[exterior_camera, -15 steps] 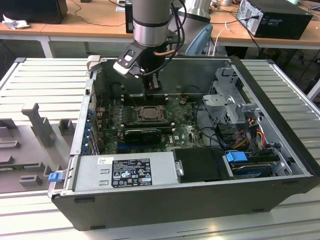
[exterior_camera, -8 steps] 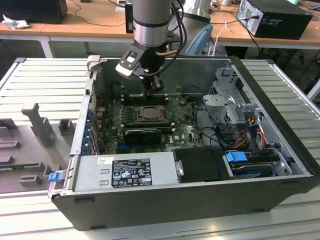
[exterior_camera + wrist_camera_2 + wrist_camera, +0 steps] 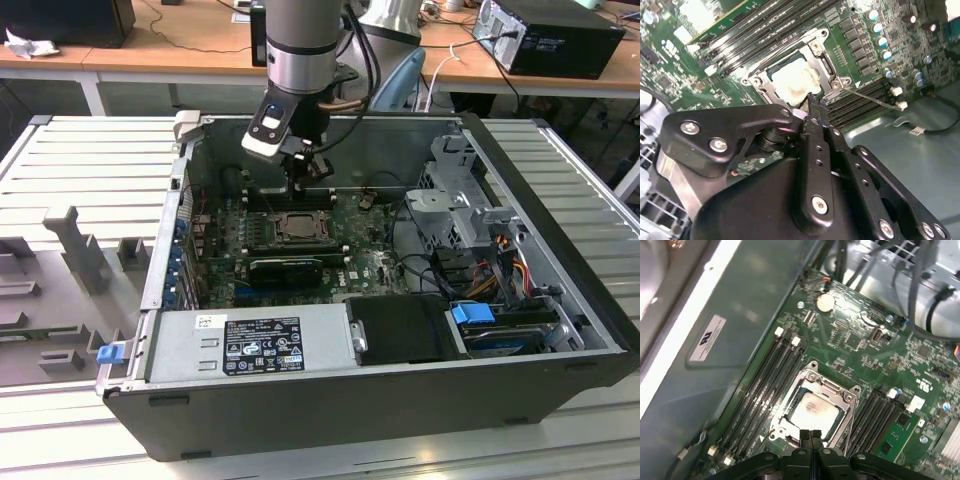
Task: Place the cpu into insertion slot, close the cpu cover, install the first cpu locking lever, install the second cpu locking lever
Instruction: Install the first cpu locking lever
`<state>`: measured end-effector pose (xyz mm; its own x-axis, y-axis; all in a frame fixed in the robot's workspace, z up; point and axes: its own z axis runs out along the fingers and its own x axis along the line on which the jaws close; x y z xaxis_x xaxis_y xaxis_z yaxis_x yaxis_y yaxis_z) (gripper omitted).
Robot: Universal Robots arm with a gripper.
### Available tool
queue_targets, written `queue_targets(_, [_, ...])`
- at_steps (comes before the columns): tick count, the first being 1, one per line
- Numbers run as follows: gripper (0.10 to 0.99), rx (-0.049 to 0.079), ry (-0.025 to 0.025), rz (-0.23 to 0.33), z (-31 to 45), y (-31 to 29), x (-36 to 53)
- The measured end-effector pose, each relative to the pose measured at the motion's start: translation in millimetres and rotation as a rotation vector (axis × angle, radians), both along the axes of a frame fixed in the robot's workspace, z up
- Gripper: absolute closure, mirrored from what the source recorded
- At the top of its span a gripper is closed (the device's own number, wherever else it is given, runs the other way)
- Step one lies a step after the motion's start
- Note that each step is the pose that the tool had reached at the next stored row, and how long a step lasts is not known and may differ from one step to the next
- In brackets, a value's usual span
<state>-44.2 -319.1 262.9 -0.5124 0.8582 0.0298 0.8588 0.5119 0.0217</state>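
Exterior view: my gripper [image 3: 300, 188] hangs just over insertion slot [image 3: 297, 226], mid green mobo [image 3: 375, 262].
First wrist view: cpu [image 3: 812, 410] lies in slot, cpu cover [image 3: 846, 412] down flat around it; my fingertips [image 3: 805, 436] clenched together, holding nothing.
Second wrist view: tips just beside cover's edge, contact unclear.

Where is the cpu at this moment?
In the first wrist view, the cpu lies inside the insertion slot on the green motherboard, between two banks of long black memory slots.
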Motion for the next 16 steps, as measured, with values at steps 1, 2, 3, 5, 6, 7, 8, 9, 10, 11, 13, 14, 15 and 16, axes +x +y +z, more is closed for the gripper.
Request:
queue_targets(1, [0.98,0.0,0.0,0.029,0.0,0.0,0.0])
queue_targets(2, [0.98,0.0,-0.0001,0.061,0.0,0.0,0.0])
queue_targets(3, [0.98,0.0,0.0,0.079,0.0,0.0,0.0])
queue_targets(5, [0.98,0.0,0.0,0.112,0.0,0.0,0.0])
queue_targets(6, [0.98,0.0,-0.0001,0.124,0.0,0.0,0.0])
queue_targets(7, [0.98,0.0,0.0,0.136,0.0,0.0,0.0])
queue_targets(8, [0.98,0.0,0.0,0.149,0.0,0.0,0.0])
queue_targets(9, [0.98,0.0,0.0,0.161,0.0,0.0,0.0])
queue_targets(10, [0.98,0.0,0.0,0.174,0.0,0.0,0.0])
queue_targets(11, [0.98,-0.001,-0.0001,0.187,-0.1,0.0,0.0])
queue_targets(13, [0.98,-0.003,-0.0002,0.231,0.0,0.0,0.0])
queue_targets(14, [0.98,-0.004,-0.0008,0.253,-0.1,0.0,0.1])
queue_targets(15, [0.98,-0.005,-0.0015,0.265,-0.1,0.0,0.0])
queue_targets(16, [0.98,-0.006,-0.0024,0.277,-0.1,0.0,0.0])
